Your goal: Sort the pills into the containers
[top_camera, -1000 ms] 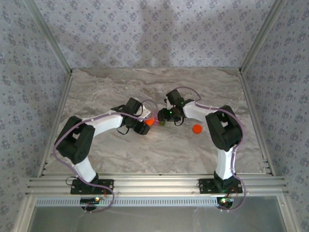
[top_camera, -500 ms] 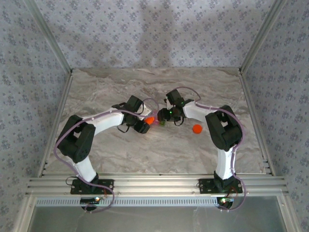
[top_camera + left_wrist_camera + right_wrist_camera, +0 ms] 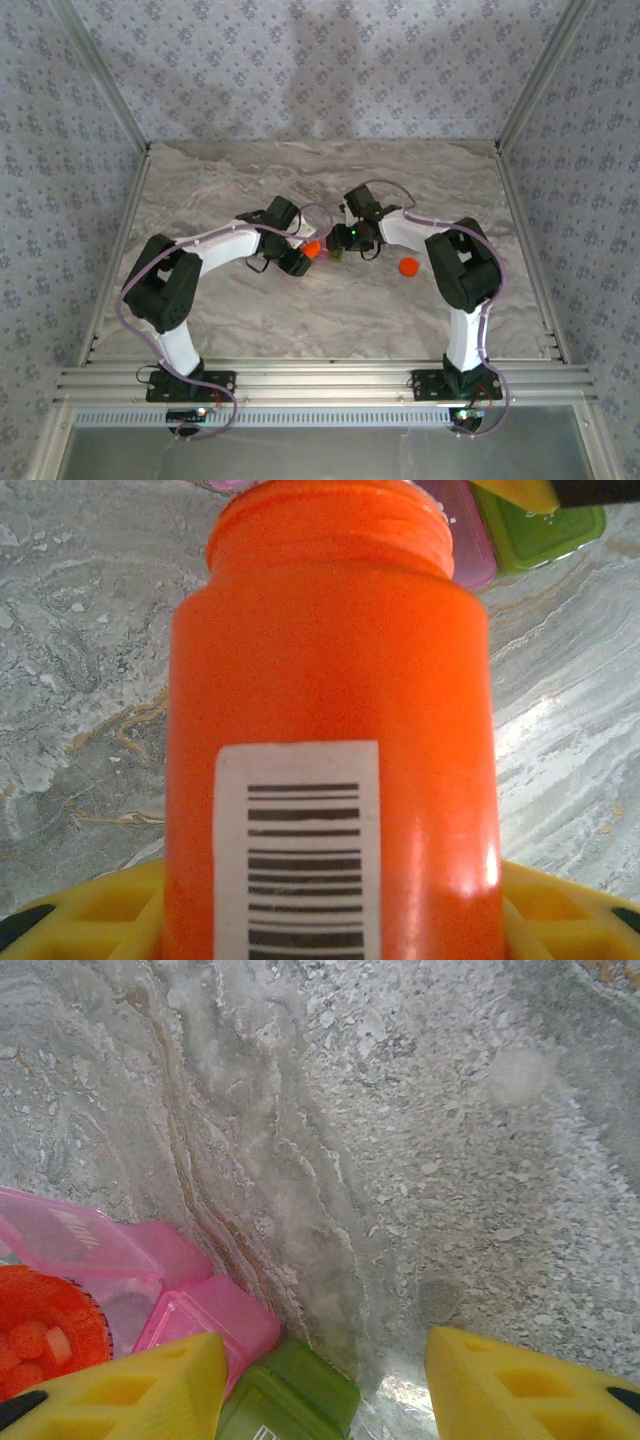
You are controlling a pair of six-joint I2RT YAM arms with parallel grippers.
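My left gripper (image 3: 330,925) is shut on an orange bottle (image 3: 330,680) with a barcode label. The bottle is uncapped and tipped, its mouth up against the containers. These are a joined pink compartment (image 3: 215,1315) and a green compartment (image 3: 290,1400); the pink lid (image 3: 65,1240) stands open. Orange pills (image 3: 30,1345) show inside the bottle's mouth. My right gripper (image 3: 325,1375) stands open low over the table. Its left finger (image 3: 130,1390) is over the containers' edge, and bare table lies before the right finger (image 3: 530,1390). From above, the bottle (image 3: 312,249) and the containers (image 3: 331,252) lie between both grippers.
The round orange cap (image 3: 407,266) lies on the marble table (image 3: 300,320) to the right of my right gripper. Patterned walls and aluminium frame posts (image 3: 520,110) close in the table on three sides.
My left arm has shifted slightly, edging the bottle a little farther back beside the containers. The right arm has not moved.
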